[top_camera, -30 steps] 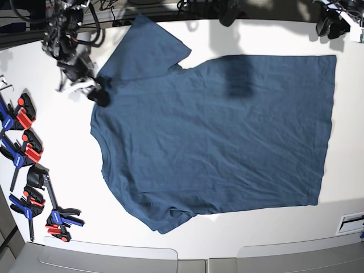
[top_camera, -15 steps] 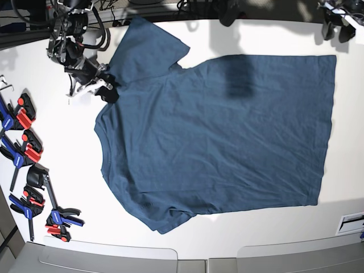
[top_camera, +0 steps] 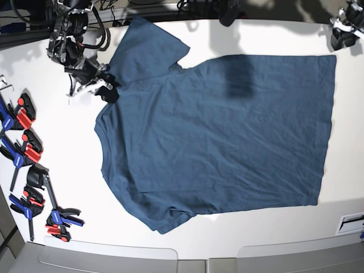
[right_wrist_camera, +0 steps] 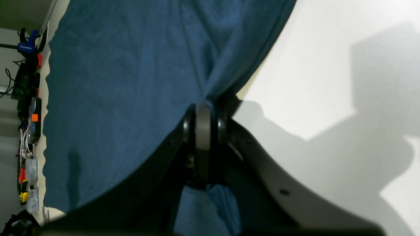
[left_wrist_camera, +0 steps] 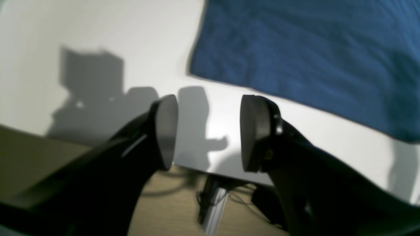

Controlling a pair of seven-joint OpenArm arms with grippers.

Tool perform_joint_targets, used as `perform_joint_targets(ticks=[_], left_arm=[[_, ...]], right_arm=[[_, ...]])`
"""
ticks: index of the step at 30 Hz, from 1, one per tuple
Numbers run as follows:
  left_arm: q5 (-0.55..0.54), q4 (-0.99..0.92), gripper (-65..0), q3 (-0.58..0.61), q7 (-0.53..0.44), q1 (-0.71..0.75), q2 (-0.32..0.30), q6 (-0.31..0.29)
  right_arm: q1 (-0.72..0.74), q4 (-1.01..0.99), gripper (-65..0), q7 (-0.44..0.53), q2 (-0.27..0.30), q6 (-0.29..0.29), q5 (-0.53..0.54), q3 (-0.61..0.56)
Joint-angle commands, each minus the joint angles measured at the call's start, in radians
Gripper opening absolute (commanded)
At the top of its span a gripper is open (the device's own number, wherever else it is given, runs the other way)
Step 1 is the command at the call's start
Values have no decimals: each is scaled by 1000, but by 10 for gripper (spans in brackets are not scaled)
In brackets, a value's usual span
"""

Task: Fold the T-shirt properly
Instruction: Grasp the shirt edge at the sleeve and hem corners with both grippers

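The dark teal-blue T-shirt (top_camera: 216,133) lies spread flat on the white table (top_camera: 239,236), collar to the left and hem to the right. At its upper left shoulder, beside the sleeve, my right gripper (top_camera: 106,91) is shut on the cloth. The right wrist view shows the pads (right_wrist_camera: 203,123) pressed together with T-shirt (right_wrist_camera: 124,82) fabric pinched between them. My left gripper (top_camera: 342,37) hovers at the far right corner, just off the hem's corner. It is open and empty (left_wrist_camera: 208,131), with the T-shirt (left_wrist_camera: 311,49) edge just ahead of the fingers.
Several red-blue-black clamps (top_camera: 24,149) lie along the table's left edge, down to the front left (top_camera: 60,219). Cables and gear crowd the back edge behind the right arm. A white label (top_camera: 351,223) sits at the front right. The table's edge (left_wrist_camera: 203,172) runs under the left gripper.
The right gripper has closed on the shoulder. The left gripper has opened wider and shifted right towards the hem's far corner.
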Motion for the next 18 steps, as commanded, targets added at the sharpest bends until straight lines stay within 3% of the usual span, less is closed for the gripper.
perform_joint_targets(ticks=[1,7,11,18], left_arm=[[-41,-37,-368,-8,-15,-8,-32,0],[-151,-323,-301,-8,39,-106,-130,-6],[-223,-449,-297,-8,88,-158,-174,-29],[-345,-519,-297,29,275,-215,-175,-84]], right_arm=[[-4,0,-650,-23,6,-14,3,0],[-4,0,-650,-22,5,-14,3,0],[-4,0,-650,-23,5,-14,3,0],[-4,0,-650,-23,5,-14,3,0]])
